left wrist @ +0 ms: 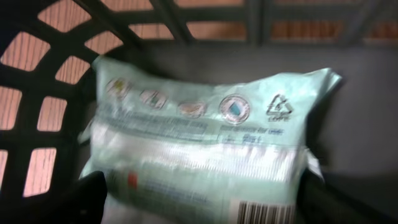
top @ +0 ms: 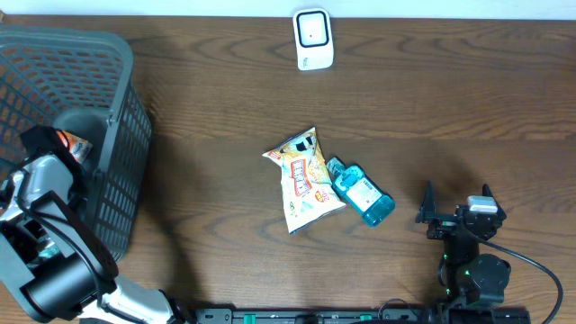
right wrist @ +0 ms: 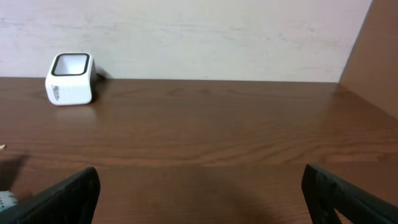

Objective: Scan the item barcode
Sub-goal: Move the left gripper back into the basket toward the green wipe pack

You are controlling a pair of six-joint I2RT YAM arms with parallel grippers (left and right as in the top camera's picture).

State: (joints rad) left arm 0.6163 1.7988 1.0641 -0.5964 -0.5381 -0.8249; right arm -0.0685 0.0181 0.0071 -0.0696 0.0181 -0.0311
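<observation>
Basket floor (left wrist: 364, 118): barcoded packet (left wrist: 199, 143), left-wrist only

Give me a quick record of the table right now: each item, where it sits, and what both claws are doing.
scanner: white, at far edge of table, standing alone
snack bag: table centre, lying flat
blue bottle: on its side, against the snack bag's right side
basket: dark mesh, left end of table
pale green packet: inside basket, barcode at its lower edge
left claw: inside basket, spread wide with the packet in its gap; grip not clear
right claw: open, empty, raised at near right
</observation>
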